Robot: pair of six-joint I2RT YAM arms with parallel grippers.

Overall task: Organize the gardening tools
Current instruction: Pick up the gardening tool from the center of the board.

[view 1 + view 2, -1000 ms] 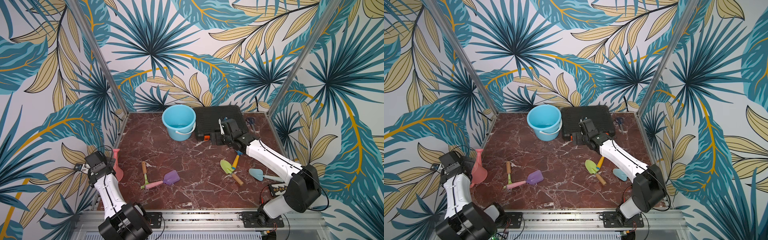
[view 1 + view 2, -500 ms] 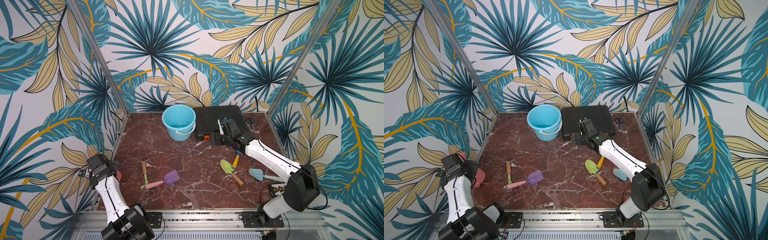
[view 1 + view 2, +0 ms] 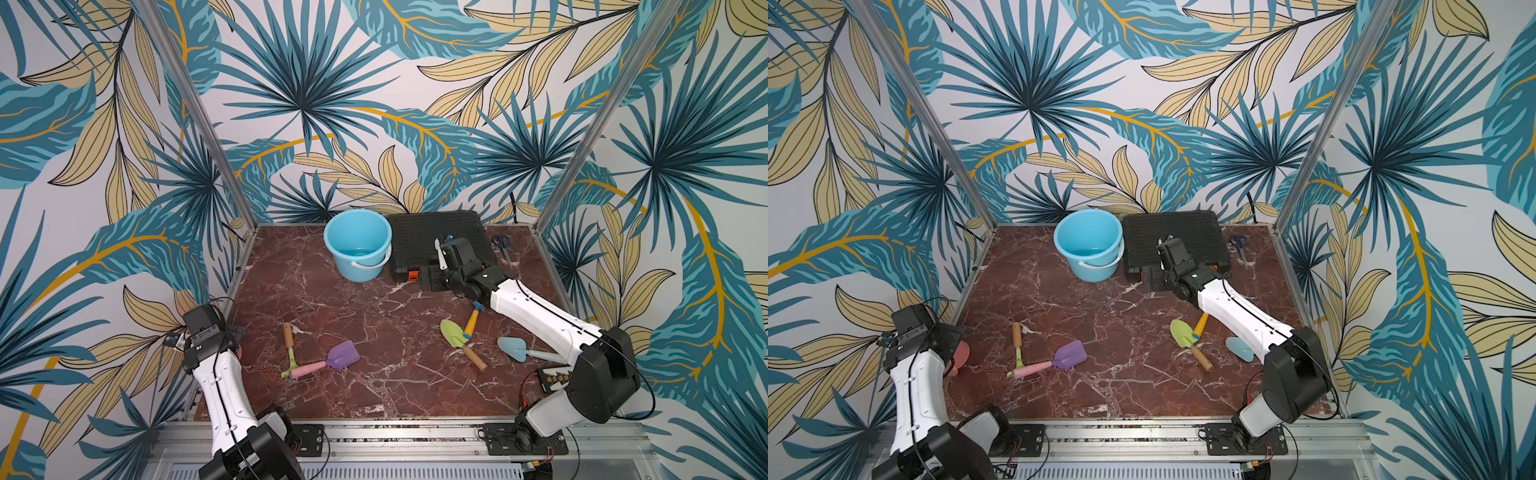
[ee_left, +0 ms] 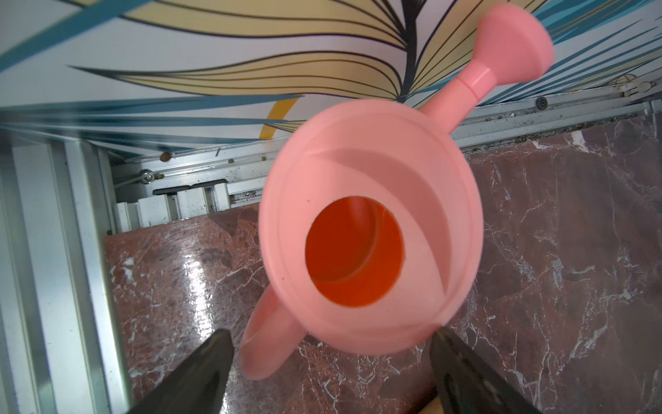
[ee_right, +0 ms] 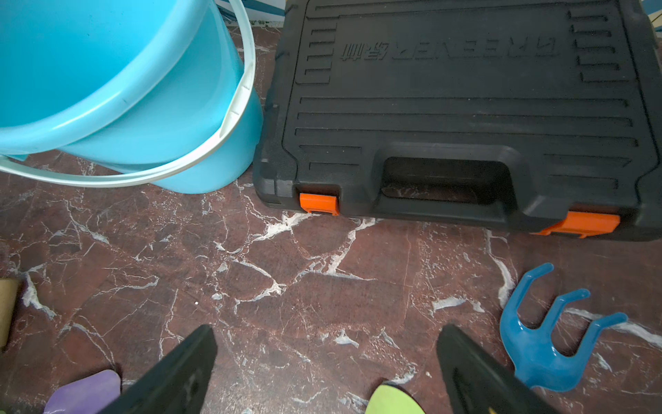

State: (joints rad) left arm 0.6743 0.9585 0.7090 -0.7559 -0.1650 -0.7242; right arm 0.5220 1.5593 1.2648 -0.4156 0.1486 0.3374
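Roughly, with the marble table [image 3: 374,307] read in the top views as a clock face, twelve at the back wall, the pink watering can [image 3: 960,357] stands upright at the eight o'clock edge, beside the metal frame rail. The left wrist view looks down into its round filling hole. The left gripper [image 4: 331,330] hangs over it with its fingers spread wide, one by the loop handle and one at the body's rim; it has no hold on the can.

The right gripper [image 5: 326,328] is also wide open and holds nothing, poised above bare marble at about one o'clock, just in front of the black case [image 3: 415,237] with orange latches. The blue bucket [image 3: 358,245] stands at twelve, just beside the case. Blue-handled scissors [image 3: 501,242] lie at the two o'clock corner.

At seven o'clock the purple scoop [image 3: 343,355] lies flat, the end of its pink handle touching the head of the green hoe [image 3: 289,349]. Around four o'clock lies the lime trowel [image 3: 454,332], with the blue fork-rake [image 3: 471,320] resting against its blade. The pale blue trowel [image 3: 513,348] lies farther out, its handle running under the right arm.
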